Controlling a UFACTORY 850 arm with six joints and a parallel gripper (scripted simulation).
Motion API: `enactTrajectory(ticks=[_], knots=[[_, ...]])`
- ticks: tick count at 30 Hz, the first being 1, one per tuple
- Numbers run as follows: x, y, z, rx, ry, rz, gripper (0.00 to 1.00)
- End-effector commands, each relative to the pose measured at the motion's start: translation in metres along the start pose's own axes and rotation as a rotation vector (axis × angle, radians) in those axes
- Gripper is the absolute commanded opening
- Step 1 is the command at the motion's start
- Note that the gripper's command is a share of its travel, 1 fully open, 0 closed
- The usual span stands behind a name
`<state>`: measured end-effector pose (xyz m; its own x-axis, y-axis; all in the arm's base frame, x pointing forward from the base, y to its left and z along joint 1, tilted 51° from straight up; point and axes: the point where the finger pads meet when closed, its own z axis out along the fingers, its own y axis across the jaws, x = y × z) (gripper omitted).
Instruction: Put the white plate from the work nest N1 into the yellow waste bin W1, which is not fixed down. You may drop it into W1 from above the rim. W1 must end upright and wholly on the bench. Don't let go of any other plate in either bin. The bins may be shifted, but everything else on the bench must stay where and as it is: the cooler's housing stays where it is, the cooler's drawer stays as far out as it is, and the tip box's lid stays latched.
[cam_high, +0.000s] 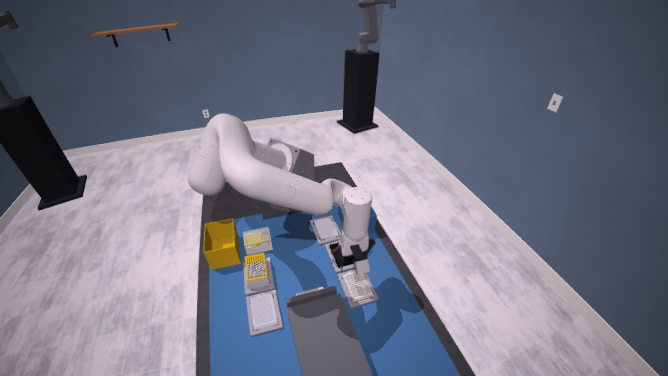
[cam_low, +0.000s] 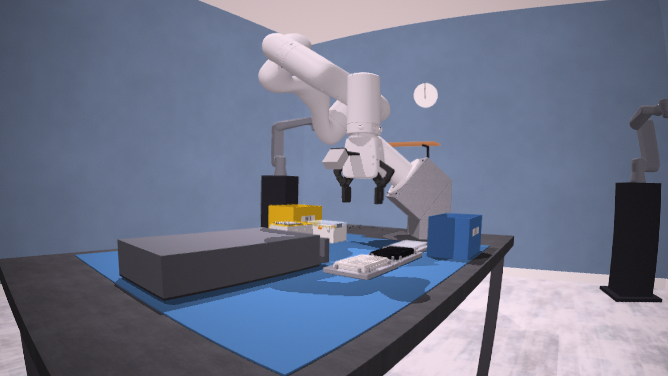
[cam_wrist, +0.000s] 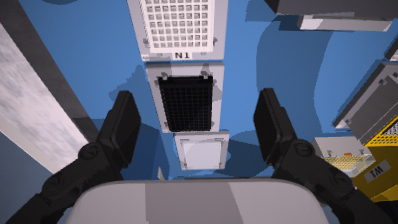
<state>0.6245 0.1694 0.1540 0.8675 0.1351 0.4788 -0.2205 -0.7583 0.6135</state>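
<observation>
A white six-joint arm poises its gripper (cam_low: 360, 196) high over the blue mat, fingers spread to their widest and holding nothing, above a row of three nests on the bench. The white plate (cam_wrist: 177, 22) lies flat in work nest N1 (cam_wrist: 181, 55), at the far end of that row as the wrist camera looks down; directly beneath the fingers sits a black plate (cam_wrist: 186, 102) in the middle nest, and nearer the wrist a blank white tile (cam_wrist: 200, 153). The yellow waste bin W1 (cam_high: 220, 243) stands upright well across the mat, beside the tip boxes (cam_high: 257, 239), while the grey cooler (cam_low: 215, 257) fills the near side. The step in hand appears to be the approach: to do it well, the gripper should travel on along the row until it is centred over N1, not the black plate, then descend straight with the fingers straddling the plate's short width, staying wide until level with its sides, and keeping away from the cooler's drawer (cam_high: 316, 295) just beside the nest
</observation>
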Motion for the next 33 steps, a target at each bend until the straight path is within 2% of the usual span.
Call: enactTrajectory(ticks=[1,4,21,33], knots=[[0.015,-0.013,0.006,0.000,0.000,0.000,1.00],[0.025,-0.022,0.010,0.000,0.000,0.000,1.00],[0.025,-0.022,0.010,0.000,0.000,0.000,1.00],[0.025,-0.022,0.027,0.000,-0.001,0.000,1.00]])
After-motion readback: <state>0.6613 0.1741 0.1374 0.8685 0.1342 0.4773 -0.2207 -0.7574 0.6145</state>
